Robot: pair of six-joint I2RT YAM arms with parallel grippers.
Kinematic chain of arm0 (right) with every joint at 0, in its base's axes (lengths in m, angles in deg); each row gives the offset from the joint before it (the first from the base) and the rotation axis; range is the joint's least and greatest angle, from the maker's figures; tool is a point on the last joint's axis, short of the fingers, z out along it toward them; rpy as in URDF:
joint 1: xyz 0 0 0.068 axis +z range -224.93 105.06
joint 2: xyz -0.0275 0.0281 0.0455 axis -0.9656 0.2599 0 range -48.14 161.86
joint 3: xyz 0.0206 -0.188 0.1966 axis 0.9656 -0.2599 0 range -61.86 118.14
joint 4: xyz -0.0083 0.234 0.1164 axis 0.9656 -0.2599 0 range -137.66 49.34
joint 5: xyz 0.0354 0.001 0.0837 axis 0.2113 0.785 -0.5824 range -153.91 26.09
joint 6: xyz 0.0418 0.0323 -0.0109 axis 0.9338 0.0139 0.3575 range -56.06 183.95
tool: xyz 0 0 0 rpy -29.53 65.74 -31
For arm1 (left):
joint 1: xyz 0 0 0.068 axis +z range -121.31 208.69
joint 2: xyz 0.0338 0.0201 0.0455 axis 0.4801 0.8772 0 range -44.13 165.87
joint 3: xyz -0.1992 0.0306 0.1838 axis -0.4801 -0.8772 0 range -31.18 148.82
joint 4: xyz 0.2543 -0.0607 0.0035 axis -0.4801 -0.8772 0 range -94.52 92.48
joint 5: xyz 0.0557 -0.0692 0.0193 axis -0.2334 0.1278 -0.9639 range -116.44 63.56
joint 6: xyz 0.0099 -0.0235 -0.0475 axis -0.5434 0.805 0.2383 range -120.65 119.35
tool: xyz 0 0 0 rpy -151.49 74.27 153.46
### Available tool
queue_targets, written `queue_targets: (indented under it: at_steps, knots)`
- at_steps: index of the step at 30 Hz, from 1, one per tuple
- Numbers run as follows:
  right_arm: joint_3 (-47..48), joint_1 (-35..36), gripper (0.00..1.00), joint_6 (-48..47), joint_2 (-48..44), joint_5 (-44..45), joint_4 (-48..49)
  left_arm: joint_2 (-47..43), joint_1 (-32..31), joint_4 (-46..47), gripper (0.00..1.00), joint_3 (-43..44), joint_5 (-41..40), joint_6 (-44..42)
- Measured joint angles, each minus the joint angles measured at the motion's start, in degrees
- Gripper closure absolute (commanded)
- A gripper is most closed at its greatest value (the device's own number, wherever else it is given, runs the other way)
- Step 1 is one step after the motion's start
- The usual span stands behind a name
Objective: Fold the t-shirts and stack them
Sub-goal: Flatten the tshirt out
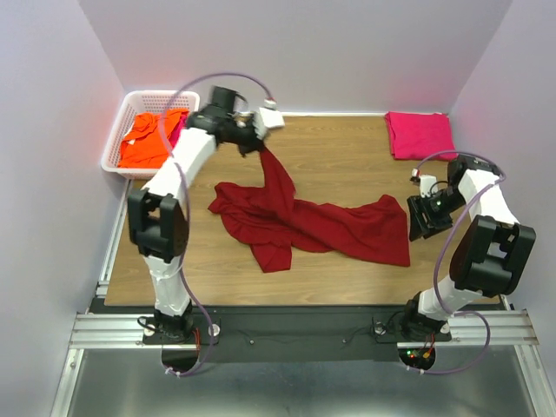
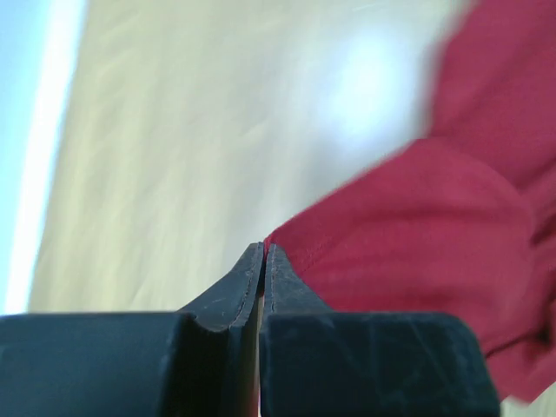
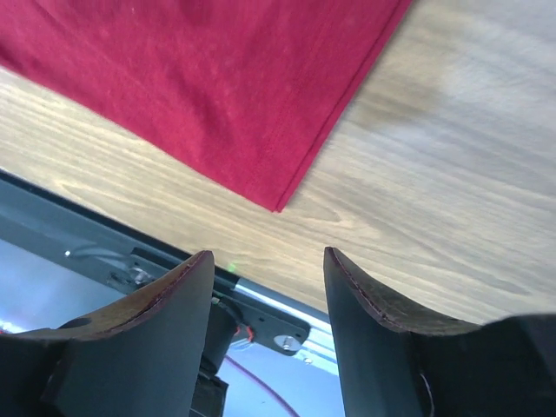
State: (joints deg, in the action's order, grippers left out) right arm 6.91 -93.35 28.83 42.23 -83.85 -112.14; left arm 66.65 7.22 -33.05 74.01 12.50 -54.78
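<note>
Wood-grain table [image 1: 347, 156] fills the space between pale lilac walls, with both arm bases at its near edge.

The left gripper [image 2: 263, 254] has its jaws pressed together on a thin hem of the dark red t-shirt [image 2: 417, 217]. In the overhead view that pinch sits high near the table's far edge, just left of centre, so a peak of cloth hangs from it. The rest of the dark red t-shirt [image 1: 313, 221] trails crumpled across the middle, toward the right. Raising one edge like this looks meant to let the fabric's own weight pull out the bunching before any fold.

The right gripper [image 3: 268, 261] stands parted and holds nothing. It hovers just off the shirt's right-hand corner, probably lining up to take that corner so the two arms can stretch the garment flat.

Further out, a folded magenta-pink t-shirt [image 1: 420, 135] lies at the far right corner, likely the start of the stack. An orange t-shirt [image 1: 149, 139] waits in the white lattice basket [image 1: 111, 161] at far left.
</note>
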Motion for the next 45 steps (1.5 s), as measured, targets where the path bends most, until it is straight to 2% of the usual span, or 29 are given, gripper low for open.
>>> queue_targets:
  at_steps: [3,7,10,13,15,18,21,23,27,29,39,41,42,44,45]
  knots:
    - [2.49,0.00,0.41,-0.46,0.22,-0.09,-0.20,-3.30,8.20,3.78,1.00,-1.16,-1.55,5.97]
    - [5.35,0.00,0.43,-0.92,1.73,-0.66,-0.24,-4.68,13.97,8.92,1.00,-3.82,-5.27,13.25]
    - [5.75,0.00,0.45,-1.36,2.93,-1.55,-0.39,-4.13,15.65,12.07,1.00,-6.23,-9.86,18.05]
    - [5.75,0.00,0.52,-2.10,3.43,-2.78,-0.98,-2.86,16.22,13.73,1.00,-7.85,-13.57,20.90]
    - [5.75,0.00,0.58,-2.64,3.43,-3.98,-1.60,-1.99,16.20,13.88,1.00,-8.48,-15.15,22.67]
    - [5.75,0.68,0.62,-3.58,3.37,-5.64,-2.49,-0.98,16.17,14.01,1.00,-8.48,-15.82,24.15]
    - [2.58,5.42,0.64,-3.39,1.05,-5.73,-1.68,0.04,16.06,14.08,1.00,-8.41,-15.98,25.31]
    - [-0.98,11.10,0.63,-2.82,-1.46,-5.31,-0.68,0.83,16.04,14.03,1.00,-8.35,-16.06,25.79]
    - [-7.89,21.79,0.47,-0.74,-4.92,-2.93,1.49,1.79,15.96,13.53,1.00,-7.87,-16.06,26.16]
    - [-10.32,25.44,0.44,0.59,-5.11,-0.98,2.99,1.81,15.96,13.33,1.00,-7.72,-16.06,26.18]
    - [-16.76,32.41,0.44,3.52,-1.55,6.21,13.33,1.81,15.96,13.35,1.00,-7.54,-15.63,26.84]
    - [-18.05,33.73,0.46,3.93,-1.14,7.65,15.19,1.81,15.96,13.35,1.00,-7.54,-15.65,26.86]
    - [-18.51,34.21,0.52,4.28,-0.98,8.66,15.76,1.81,15.96,13.35,1.00,-7.54,-15.65,26.86]
    - [-18.80,34.77,0.70,4.66,-1.01,9.94,16.70,1.81,15.96,13.35,1.00,-7.54,-15.65,26.97]
    - [-18.99,35.06,0.87,5.01,-0.98,11.43,17.38,1.81,15.96,13.35,1.00,-7.54,-15.65,27.02]
